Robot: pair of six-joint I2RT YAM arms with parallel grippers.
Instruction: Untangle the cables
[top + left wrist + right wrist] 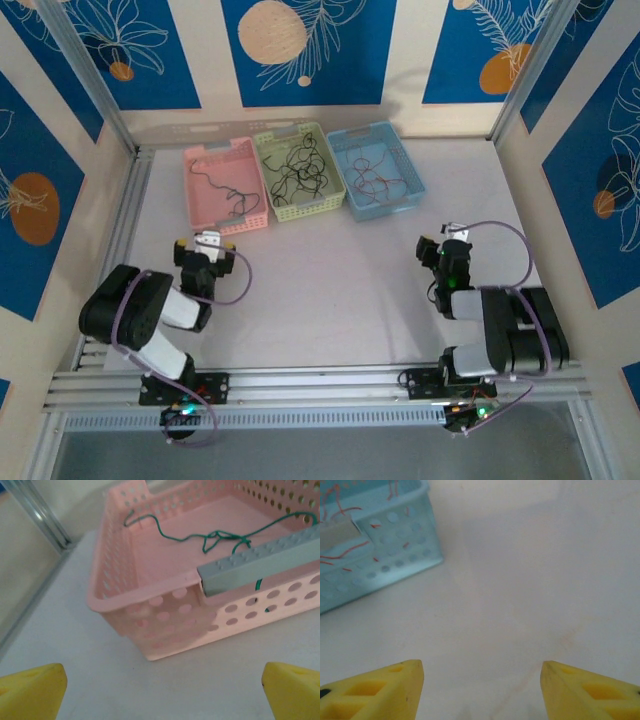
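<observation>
Thin cables lie in three baskets at the back of the table. A dark strand is in the pink basket, a black tangle in the yellow-green basket, and red strands in the blue basket. My left gripper is open just in front of the pink basket, where a green cable lies on the floor; its jaws are empty. My right gripper stands open and empty over bare table, right of and nearer than the blue basket.
A grey studded bar crosses the pink basket's near right rim in the left wrist view. Aluminium frame rails run along the table's left side. The white tabletop lies open between the two arms.
</observation>
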